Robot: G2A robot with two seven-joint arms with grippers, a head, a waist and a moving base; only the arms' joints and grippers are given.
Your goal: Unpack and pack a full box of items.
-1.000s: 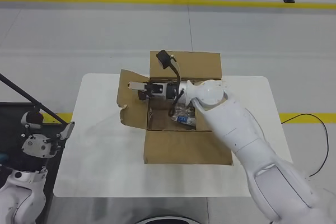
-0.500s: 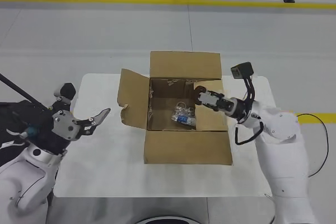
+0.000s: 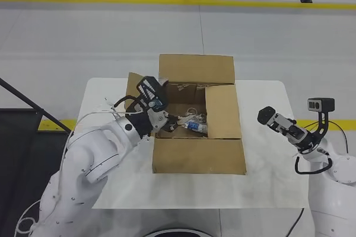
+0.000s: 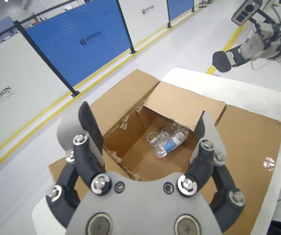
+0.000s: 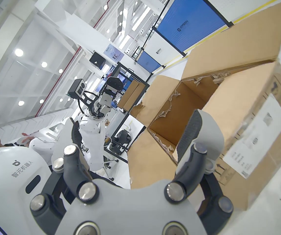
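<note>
A brown cardboard box stands open in the middle of the white table, its flaps folded outward. On the box floor lies a clear plastic bottle with a blue label. My left gripper hangs open over the left part of the box opening. In the left wrist view the bottle lies below and between the spread fingers of that gripper, apart from them. My right gripper is open and holds nothing, above the table to the right of the box.
The box's left flap is torn and sticks up under my left arm. The far flap lies back past the table edge. Bare table surface lies in front of the box and on both sides. A black pole slants at the left.
The right arm has pulled back from over the box to the table's right side. The left arm has swung in from the left, and its gripper is now over the box opening.
</note>
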